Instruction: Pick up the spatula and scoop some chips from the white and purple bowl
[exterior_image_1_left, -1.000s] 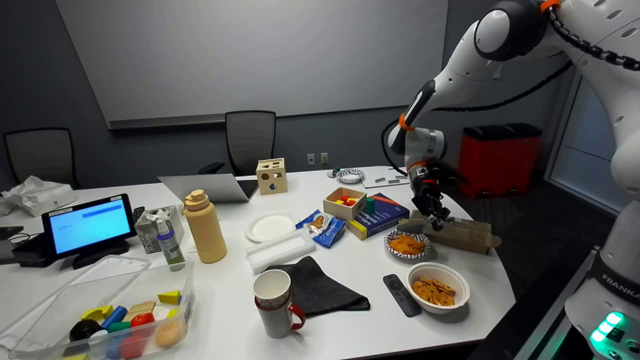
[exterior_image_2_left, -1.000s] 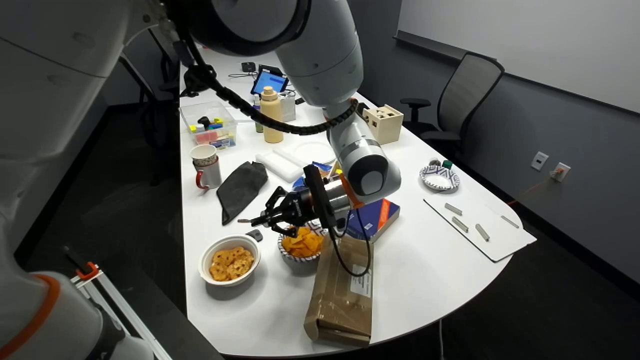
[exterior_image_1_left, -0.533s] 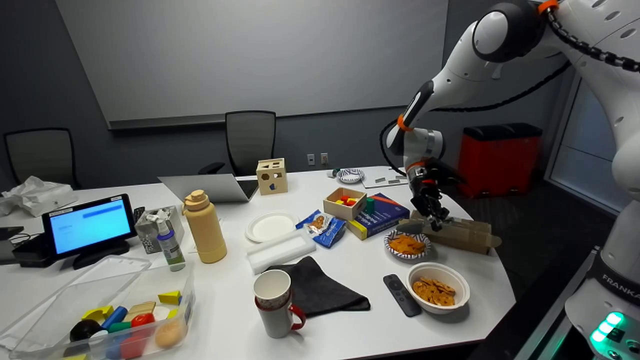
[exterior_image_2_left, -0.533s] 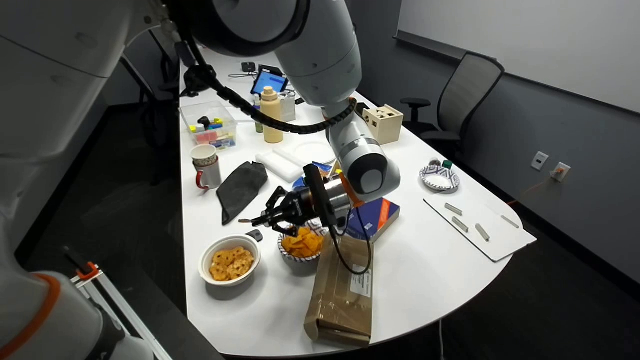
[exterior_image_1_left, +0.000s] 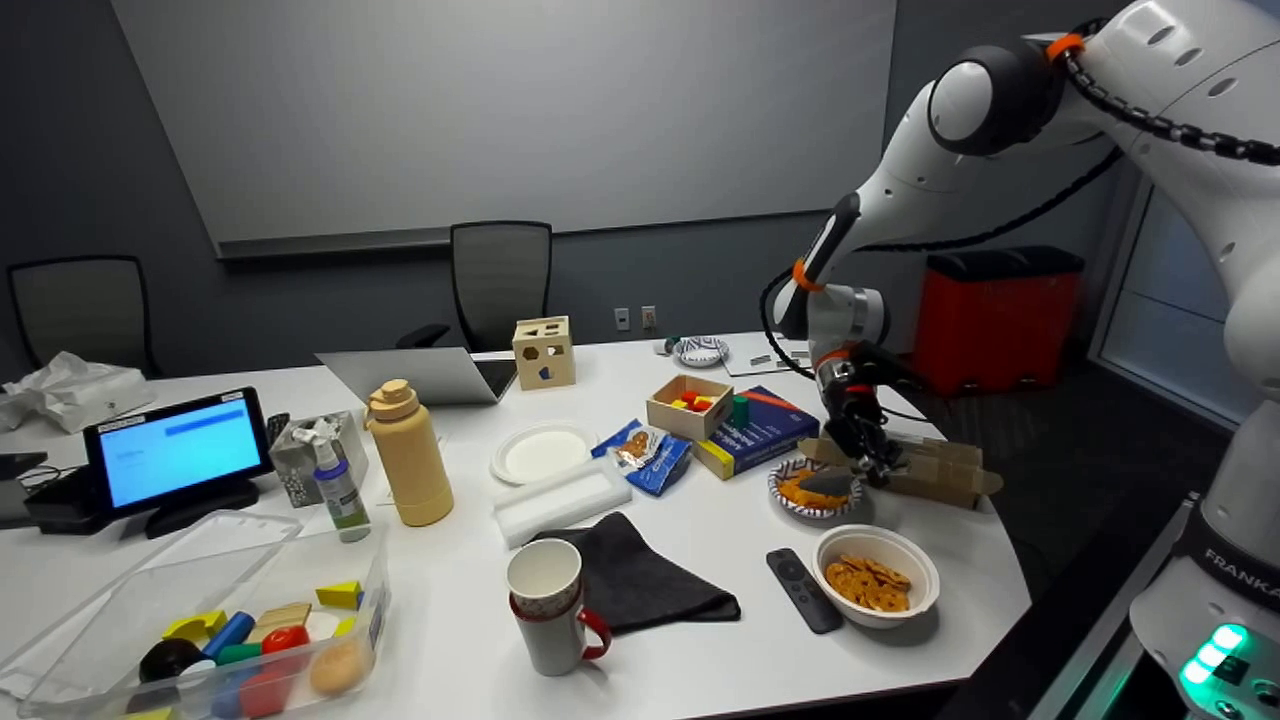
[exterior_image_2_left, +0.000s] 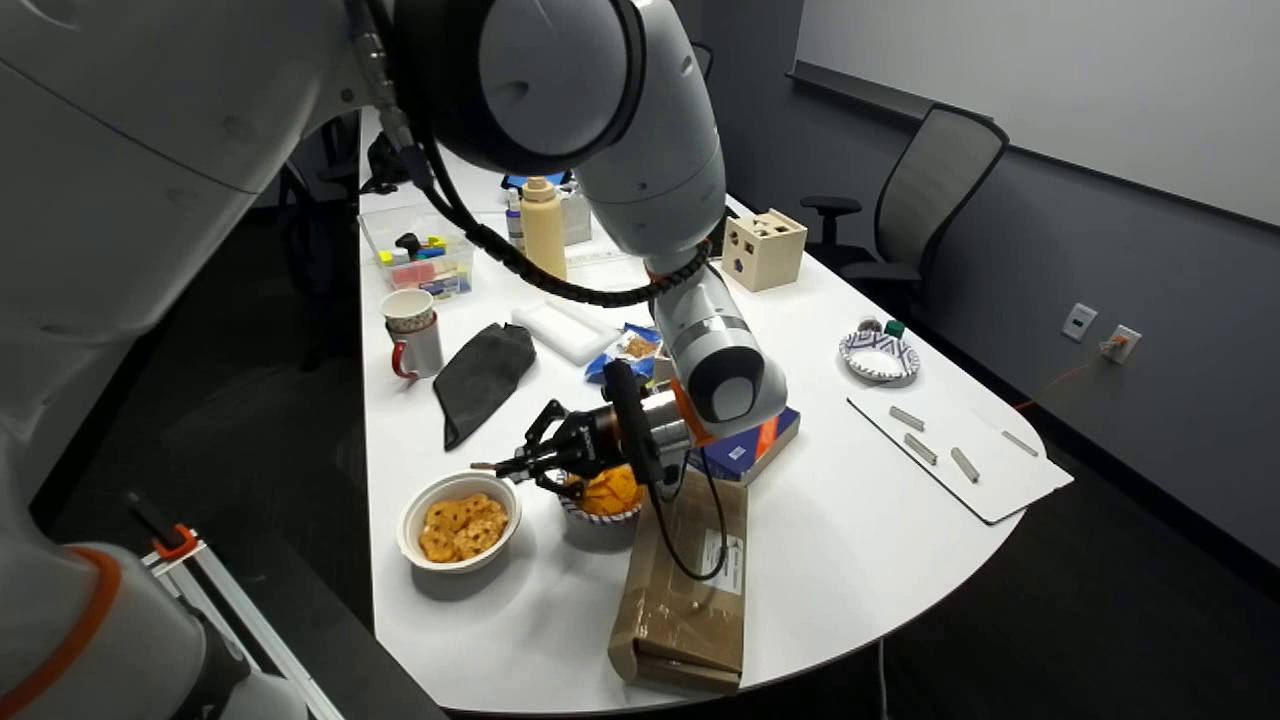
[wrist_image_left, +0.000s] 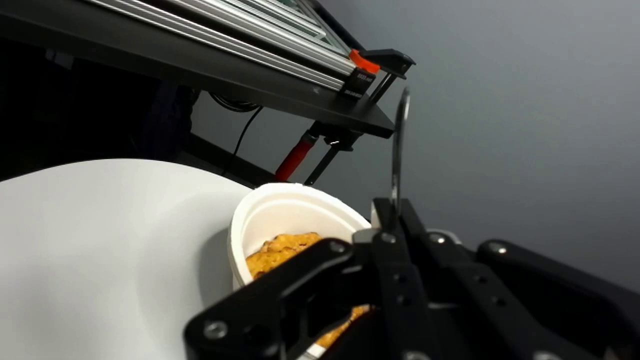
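My gripper is shut on the spatula, held just beyond the white and purple bowl. The spatula's dark grey blade is tilted down over the chips in the white and purple bowl; I cannot tell whether it touches them. In an exterior view the blade shows edge-on as a thin strip past the fingertips, while the chips and bowl show partly behind the gripper. In the wrist view the spatula is seen edge-on, rising from between the fingertips.
A white bowl of round crackers stands close in front, also in the wrist view. A cardboard box lies right beside the patterned bowl. A blue book box, a remote and a black cloth lie nearby.
The arm and gripper have moved lower. The spatula's blade has come down from above the bowl's far rim to over the chips.
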